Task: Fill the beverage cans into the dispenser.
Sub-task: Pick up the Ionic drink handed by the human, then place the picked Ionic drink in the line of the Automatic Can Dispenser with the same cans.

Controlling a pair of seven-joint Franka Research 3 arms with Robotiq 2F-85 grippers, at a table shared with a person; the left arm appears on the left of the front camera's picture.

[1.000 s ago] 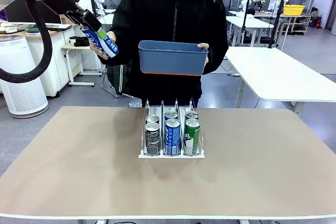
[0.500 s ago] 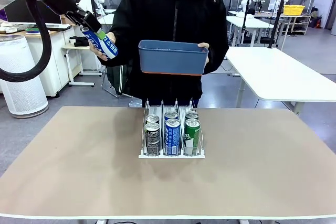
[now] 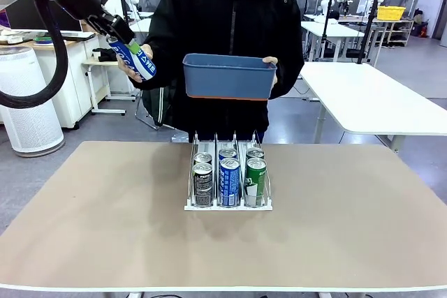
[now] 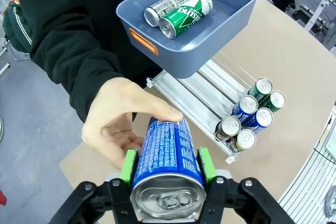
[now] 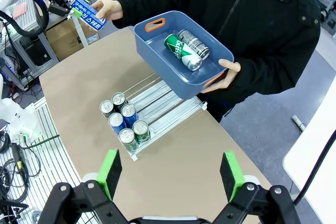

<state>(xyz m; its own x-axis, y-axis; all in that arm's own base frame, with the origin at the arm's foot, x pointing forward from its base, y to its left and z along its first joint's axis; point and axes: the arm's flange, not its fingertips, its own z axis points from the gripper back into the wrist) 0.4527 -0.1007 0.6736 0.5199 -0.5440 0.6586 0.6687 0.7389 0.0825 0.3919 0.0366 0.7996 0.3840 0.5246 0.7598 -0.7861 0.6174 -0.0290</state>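
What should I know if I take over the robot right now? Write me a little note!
Left gripper: shut on a blue-and-white can, the person's hand also on it.
Right gripper: open, empty, high over the table.
Dispenser: six cans, two per lane.
Blue tub, in the person's other hand: a green can and a dark can.
To do: load the held can, then those two.

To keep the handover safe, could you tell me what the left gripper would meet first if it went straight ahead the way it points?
Most likely the person's hand, which cups the far end of the blue can that the left gripper is shut on; depth beyond is unclear.
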